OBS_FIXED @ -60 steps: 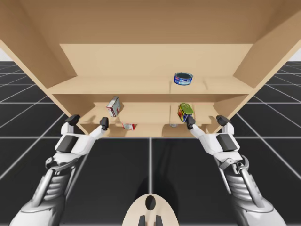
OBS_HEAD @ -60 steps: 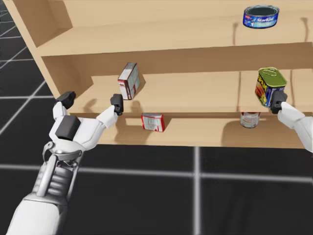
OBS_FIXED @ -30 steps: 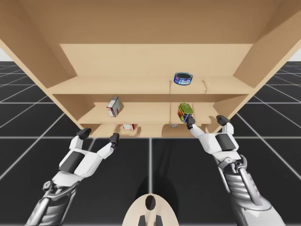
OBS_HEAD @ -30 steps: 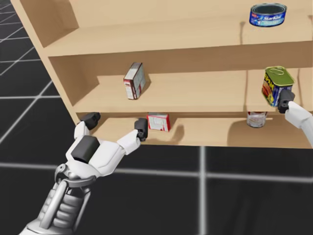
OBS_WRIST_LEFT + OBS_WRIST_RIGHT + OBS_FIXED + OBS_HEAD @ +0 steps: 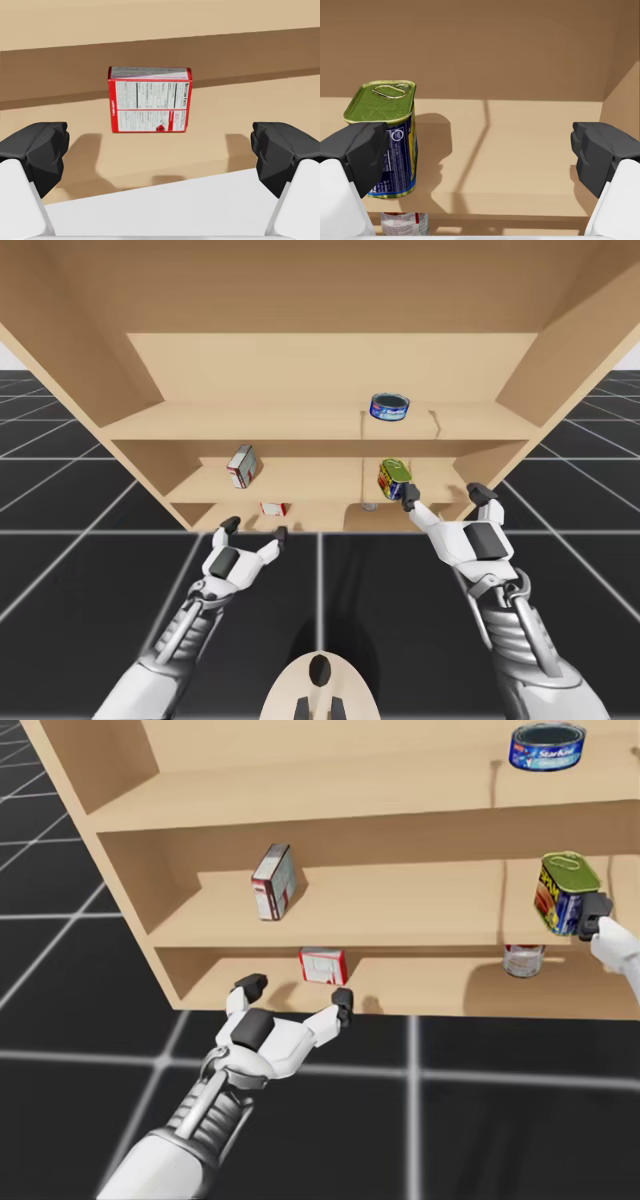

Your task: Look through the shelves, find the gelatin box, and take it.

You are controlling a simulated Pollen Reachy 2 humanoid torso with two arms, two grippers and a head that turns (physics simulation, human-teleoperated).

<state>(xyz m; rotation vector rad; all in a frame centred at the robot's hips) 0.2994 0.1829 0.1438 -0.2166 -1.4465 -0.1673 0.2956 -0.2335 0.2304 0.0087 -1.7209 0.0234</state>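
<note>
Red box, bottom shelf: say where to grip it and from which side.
Grip the red box by its two upright side edges, coming straight in from the open front of the shelf: it stands upright, broad face toward my open left gripper.

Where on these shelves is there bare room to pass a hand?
Middle shelf: bare between the red-and-white box and the green-topped can. Top shelf: bare left of the blue can. Crowded at the green-topped can, beside my right gripper.
</note>
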